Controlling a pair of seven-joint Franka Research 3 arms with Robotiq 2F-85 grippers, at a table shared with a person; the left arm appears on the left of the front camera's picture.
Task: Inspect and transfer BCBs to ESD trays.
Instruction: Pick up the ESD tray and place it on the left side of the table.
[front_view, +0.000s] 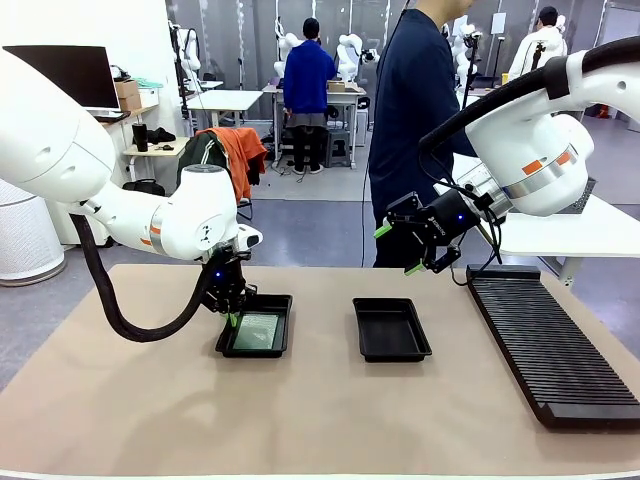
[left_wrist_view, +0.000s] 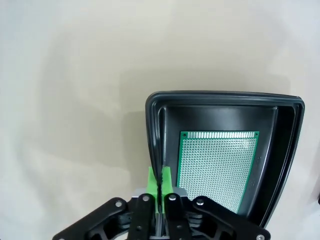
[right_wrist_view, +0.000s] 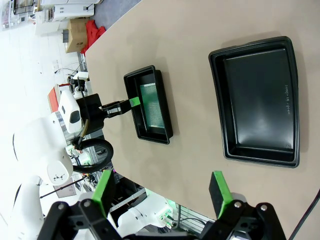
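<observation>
Two ESD trays (front_view: 268, 301) (front_view: 391, 330), one PCB (front_view: 257, 331), one rack (front_view: 550, 340)

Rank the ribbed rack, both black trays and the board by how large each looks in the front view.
1. The ribbed rack, clearly largest.
2. The left tray and the right tray: they look about alike, so no ranking between them.
3. The board, smallest, lying inside the left tray.
</observation>
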